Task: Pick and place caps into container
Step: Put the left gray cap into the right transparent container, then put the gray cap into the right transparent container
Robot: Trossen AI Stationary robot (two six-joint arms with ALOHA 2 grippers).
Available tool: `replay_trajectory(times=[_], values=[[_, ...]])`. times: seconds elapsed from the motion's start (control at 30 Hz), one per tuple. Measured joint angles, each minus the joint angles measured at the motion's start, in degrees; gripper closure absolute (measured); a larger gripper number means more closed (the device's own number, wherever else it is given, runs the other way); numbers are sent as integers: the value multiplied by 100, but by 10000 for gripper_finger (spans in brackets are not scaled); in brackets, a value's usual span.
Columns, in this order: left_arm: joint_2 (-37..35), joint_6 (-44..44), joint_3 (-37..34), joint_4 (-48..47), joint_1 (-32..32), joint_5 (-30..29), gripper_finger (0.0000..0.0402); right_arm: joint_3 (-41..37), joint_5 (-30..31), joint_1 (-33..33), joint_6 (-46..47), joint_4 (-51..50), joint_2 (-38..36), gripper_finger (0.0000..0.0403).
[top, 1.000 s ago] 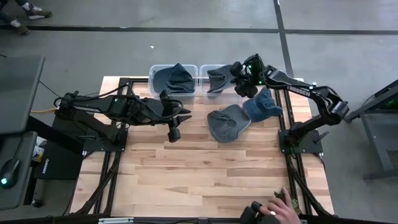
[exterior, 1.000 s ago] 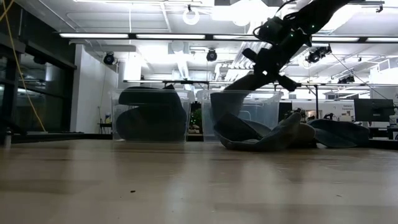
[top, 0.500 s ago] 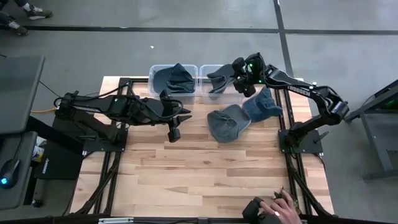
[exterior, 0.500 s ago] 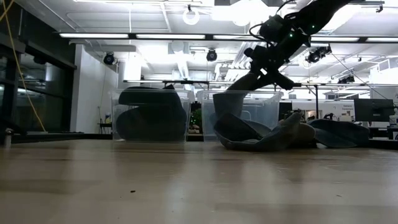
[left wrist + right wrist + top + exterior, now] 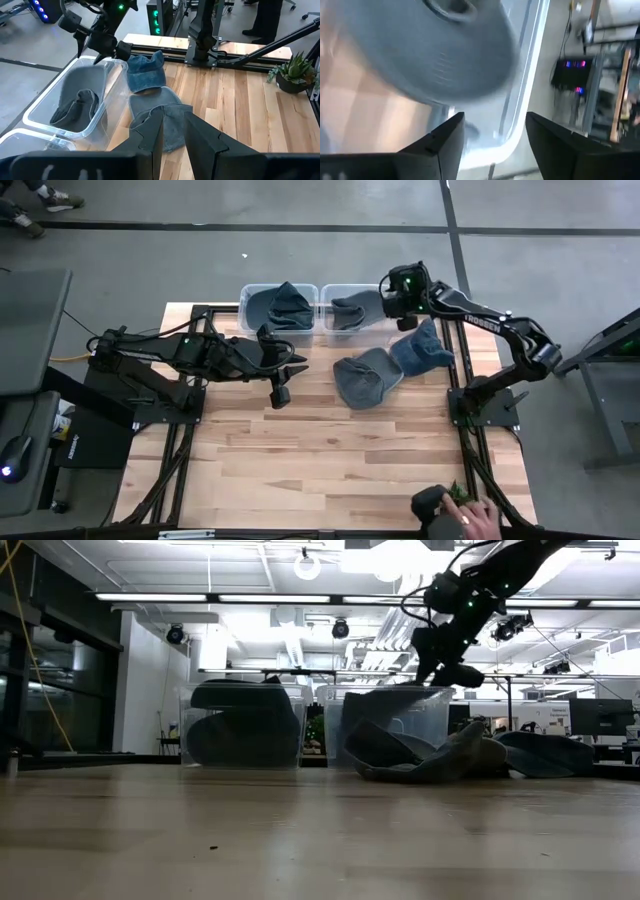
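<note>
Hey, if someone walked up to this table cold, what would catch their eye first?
Probably the two clear bins at the table's far edge, the left bin holding one dark cap and the right bin holding one grey cap. The right gripper hangs open above the right bin's far corner. Beside that bin, two more caps, a grey one and a denim-blue one, lie on the wood.

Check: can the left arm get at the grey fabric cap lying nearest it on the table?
Probably yes. The grey fabric cap lies on open wood just ahead of the left gripper, nothing between.
</note>
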Motion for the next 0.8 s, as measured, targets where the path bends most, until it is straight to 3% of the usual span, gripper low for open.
replay_trajectory(times=[0.23, 0.6, 0.8], values=[[0, 0, 0, -36, 0, -2, 328, -2, 277, -179, 497, -86, -318, 195], [0, -105, 0, -140, 0, -3, 328, -2, 362, -39, 2863, -497, -1278, 195], [0, -125, 0, -142, 0, -4, 328, -2, -270, 265, 3863, -1343, -1847, 195]])
